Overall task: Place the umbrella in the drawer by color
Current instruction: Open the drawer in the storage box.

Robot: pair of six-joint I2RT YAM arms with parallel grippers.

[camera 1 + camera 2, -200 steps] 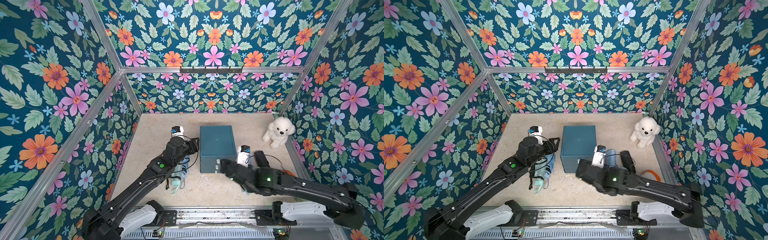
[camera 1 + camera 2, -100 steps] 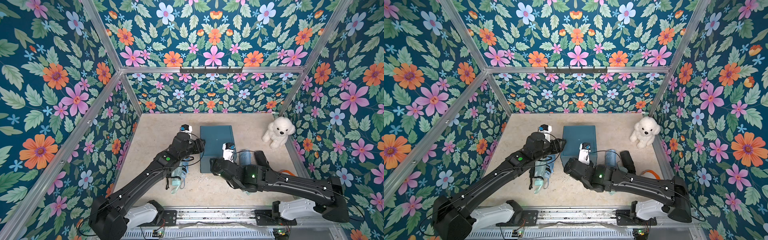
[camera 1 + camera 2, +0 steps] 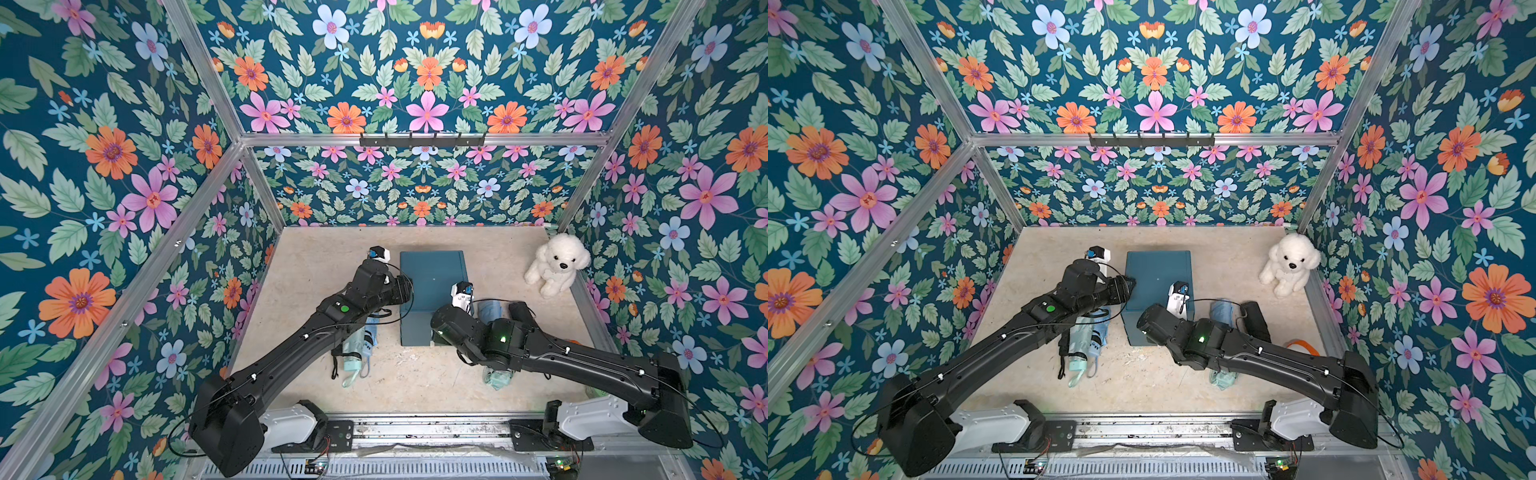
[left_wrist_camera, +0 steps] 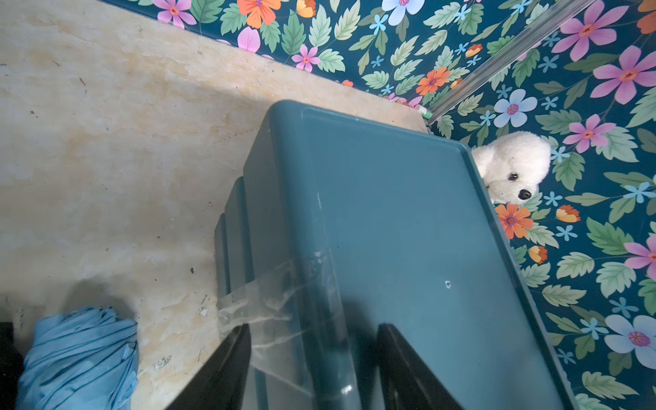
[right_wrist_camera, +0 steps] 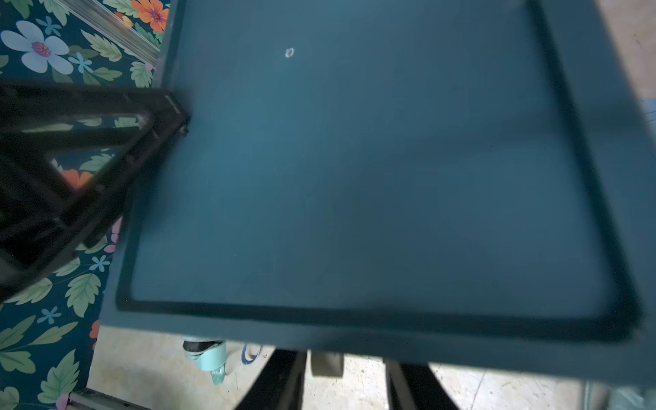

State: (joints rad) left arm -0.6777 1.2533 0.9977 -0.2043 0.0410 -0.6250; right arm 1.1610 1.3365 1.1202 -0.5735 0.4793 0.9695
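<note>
**Both arms brought onto the cabinet — umbrellas not yet lifted**

The teal drawer cabinet (image 3: 432,274) is now approached from two sides: within the last second the left arm was swung in from beside it, and the right arm was brought across to its front. No drawer is seen pulled out, so opening one is judged the step in hand. The pale blue umbrella (image 4: 78,358) and the mint umbrella (image 3: 355,357) are left on the floor beside the cabinet. The left gripper (image 4: 314,369) is set astride the top edge, fingers apart — a firm pinch cannot be told. The right gripper (image 5: 346,383) has been narrowed but remains parted at the front lip.
</note>
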